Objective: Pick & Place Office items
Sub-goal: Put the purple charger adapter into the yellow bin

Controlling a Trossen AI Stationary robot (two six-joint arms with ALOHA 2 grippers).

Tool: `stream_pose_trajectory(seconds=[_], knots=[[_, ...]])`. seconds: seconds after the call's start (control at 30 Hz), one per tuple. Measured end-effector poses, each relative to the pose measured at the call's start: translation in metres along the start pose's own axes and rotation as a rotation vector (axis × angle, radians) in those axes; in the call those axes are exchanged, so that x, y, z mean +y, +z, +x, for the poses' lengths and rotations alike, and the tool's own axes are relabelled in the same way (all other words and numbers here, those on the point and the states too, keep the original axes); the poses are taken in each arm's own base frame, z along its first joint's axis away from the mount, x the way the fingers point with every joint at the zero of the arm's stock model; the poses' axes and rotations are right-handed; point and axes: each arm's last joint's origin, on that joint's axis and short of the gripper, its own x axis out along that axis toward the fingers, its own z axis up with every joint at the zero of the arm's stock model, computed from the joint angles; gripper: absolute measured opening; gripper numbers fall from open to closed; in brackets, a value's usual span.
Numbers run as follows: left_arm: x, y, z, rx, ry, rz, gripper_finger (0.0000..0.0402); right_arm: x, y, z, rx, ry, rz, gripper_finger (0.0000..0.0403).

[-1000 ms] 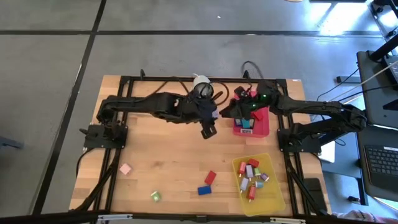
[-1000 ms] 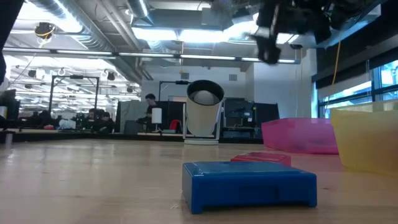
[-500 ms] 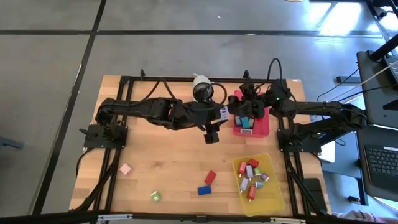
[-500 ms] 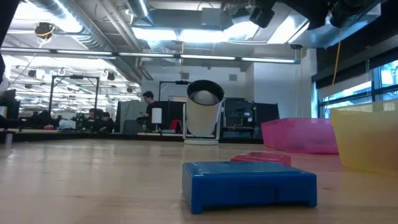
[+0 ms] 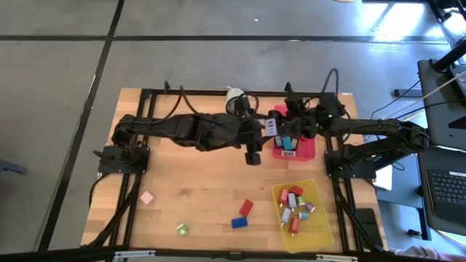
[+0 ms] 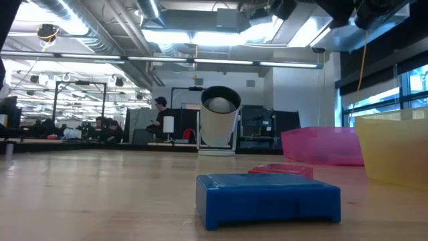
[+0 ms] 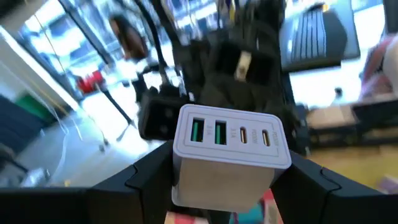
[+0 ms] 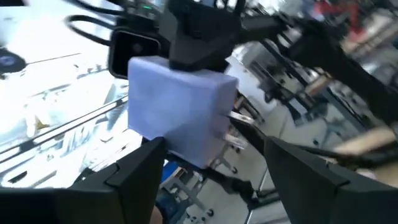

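At the high view's upper centre, the left pincer (image 5: 273,128) pinches a lilac charger block (image 5: 274,126) beside the pink tray (image 5: 309,149); the right pincer (image 5: 290,131) is spread around it. Several items fill the yellow tray (image 5: 326,231); four lie on the surface (image 5: 196,189). In the low view's foreground sits a blue block (image 6: 267,199).

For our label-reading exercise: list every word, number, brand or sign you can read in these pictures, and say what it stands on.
None can be read.
lilac charger block: four ports, no visible lettering.
items in the yellow tray: labels too small to read.
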Motion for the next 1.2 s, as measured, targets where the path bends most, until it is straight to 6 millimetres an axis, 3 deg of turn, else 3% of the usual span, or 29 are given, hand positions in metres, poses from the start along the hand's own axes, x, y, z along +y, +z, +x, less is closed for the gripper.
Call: stream_pose_trajectory(seconds=[0.3,0.57,0.7,1.0,1.2], knots=[[-0.001,0.022,-0.006,-0.210,0.001,0.047,0.0221,0.029,0.013,-0.007,-0.130,0.241,-0.198,0.0277],[0.002,0.037,-0.009,-0.432,-0.124,0.096,0.0221,0.032,0.016,-0.008,-0.190,0.257,-0.085,0.0277],[0.012,0.034,-0.002,-0.446,-0.158,0.086,0.0221,0.035,0.016,-0.005,-0.202,0.272,-0.087,0.0277],[0.035,0.030,0.009,-0.467,-0.186,0.040,0.0221,0.065,0.039,0.014,-0.162,0.333,-0.173,0.0277],[0.039,0.030,0.010,-0.487,-0.196,0.052,0.0221,0.066,0.046,0.022,-0.121,0.271,-0.173,0.0277]])
